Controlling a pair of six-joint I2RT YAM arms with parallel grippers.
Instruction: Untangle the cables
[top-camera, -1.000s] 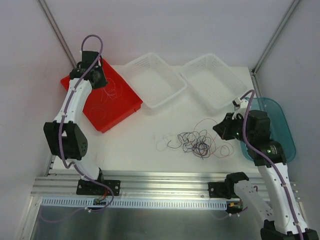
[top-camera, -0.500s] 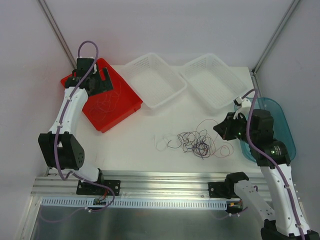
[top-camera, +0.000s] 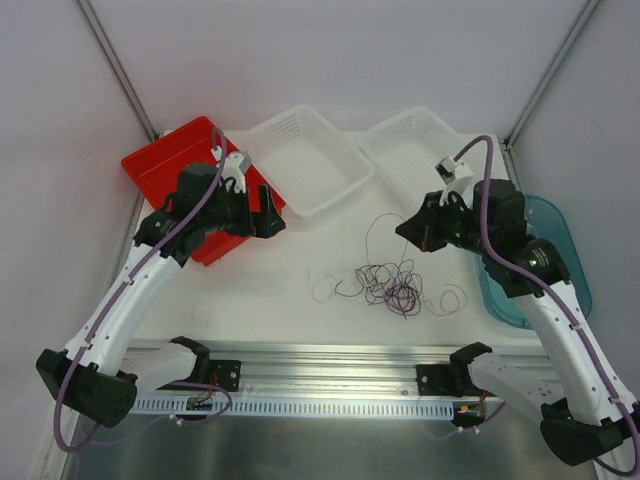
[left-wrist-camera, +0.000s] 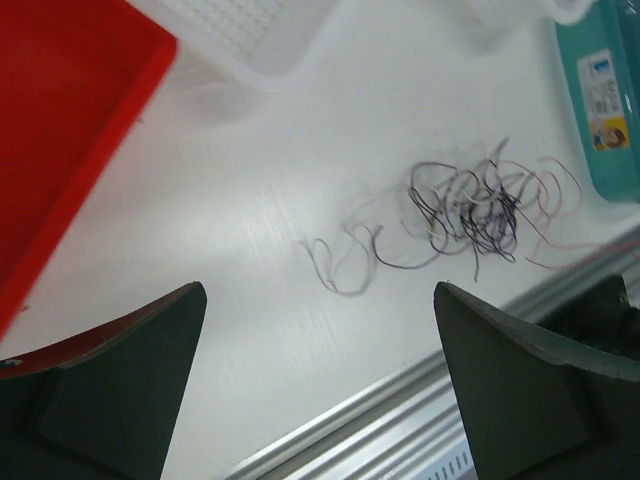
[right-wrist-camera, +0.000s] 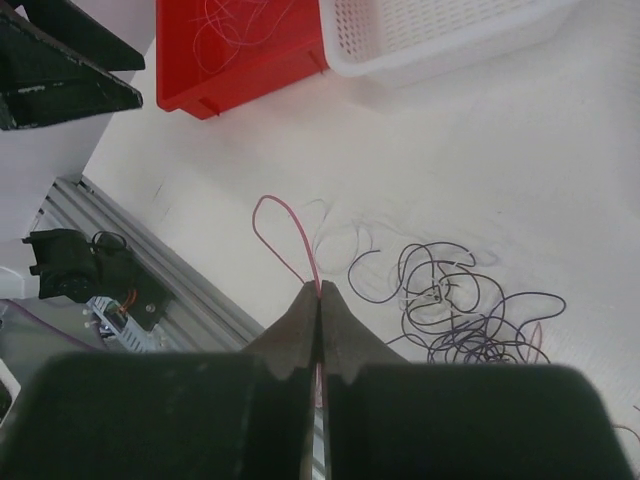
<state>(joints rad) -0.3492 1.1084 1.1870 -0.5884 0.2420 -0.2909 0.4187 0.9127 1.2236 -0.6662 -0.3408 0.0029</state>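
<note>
**Left arm back from the tray, right arm lifting one strand**

A second ago my left jaws were shut over the shallow red plastic tray (top-camera: 170, 150). They now stand wide apart, holding nothing, and the arm has swung back toward the middle of the white surface (top-camera: 290, 270). I take that as one strand delivered.

The right arm has come in from beside the translucent teal tray (top-camera: 575, 250). The right jaws are pressed together on a single pink-red wire (right-wrist-camera: 257, 220), drawing it up from the tangle of hair-thin purple, dark and white cables (top-camera: 390, 283). That tangle lies on the surface between the arms, near the front rail.

The right wrist camera shows the clamp itself, plus pale loose strands lying in the red tray (right-wrist-camera: 220, 30). Overhead, the held wire is only a faint line. The left wrist camera picks out a pale squiggle of wire (left-wrist-camera: 322, 268) lying just apart from the knot. I judge that a likely next pick for the left.
</note>
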